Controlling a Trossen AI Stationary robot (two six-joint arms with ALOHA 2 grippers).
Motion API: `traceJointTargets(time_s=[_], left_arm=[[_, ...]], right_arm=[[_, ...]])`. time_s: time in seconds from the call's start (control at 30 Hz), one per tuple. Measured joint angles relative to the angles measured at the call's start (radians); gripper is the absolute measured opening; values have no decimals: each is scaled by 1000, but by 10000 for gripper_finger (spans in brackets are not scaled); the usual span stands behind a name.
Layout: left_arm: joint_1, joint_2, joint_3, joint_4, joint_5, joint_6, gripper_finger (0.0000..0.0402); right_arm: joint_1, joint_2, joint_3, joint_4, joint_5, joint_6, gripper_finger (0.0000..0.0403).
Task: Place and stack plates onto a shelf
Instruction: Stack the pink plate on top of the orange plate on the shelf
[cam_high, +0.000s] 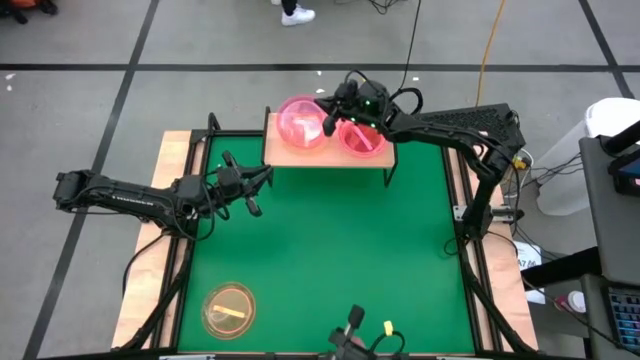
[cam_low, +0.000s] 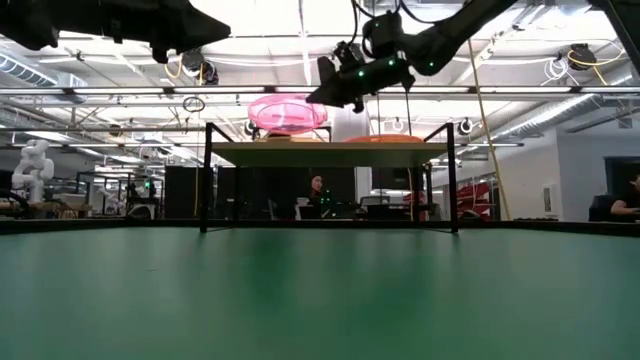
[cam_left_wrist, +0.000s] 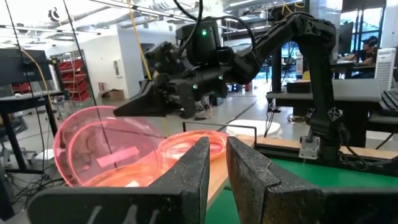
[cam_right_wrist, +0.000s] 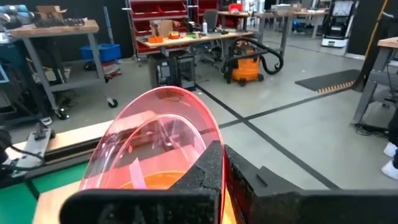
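Observation:
The shelf (cam_high: 322, 160) stands at the table's far edge, carrying two piles of plates. A pink plate (cam_high: 298, 122) sits tilted on the left pile, and a pink-orange pile (cam_high: 362, 140) lies flat on the right half. My right gripper (cam_high: 327, 120) reaches in from the right, above the shelf between the piles, and is shut on the tilted plate. My left gripper (cam_high: 262, 188) hovers by the shelf's front left corner, slightly open and empty; its wrist view looks at both piles. One yellowish plate (cam_high: 230, 308) lies flat on the green table near its near-left corner. My right gripper pinches the pink plate's rim (cam_right_wrist: 215, 133) between its two fingers, on the side facing the other pile. The fingers slant down from the far right. The plate (cam_left_wrist: 102, 152) is tilted, its held rim raised and its lower part on the plates beneath it.
The green tabletop (cam_high: 330, 250) between the shelf and the near edge is open room. A small camera mount (cam_high: 352, 335) sits at the near edge. A wooden border (cam_high: 150, 260) frames the table. A person's shoes (cam_high: 297, 14) show on the floor beyond, and people sit in the room behind (cam_low: 318, 190).

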Motion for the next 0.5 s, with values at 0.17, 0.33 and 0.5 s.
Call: traceJointTargets(time_s=[0.17,0.33,0.5], left_arm=[[0,0,0,-6,0,0,63],[0,0,0,-5,0,1,63],[0,0,0,-5,0,0,63]], right_arm=[[-5,6,0,-6,1,-8,0],[-5,7,0,-9,1,-20,8],[-5,7,0,-32,2,-30,36]])
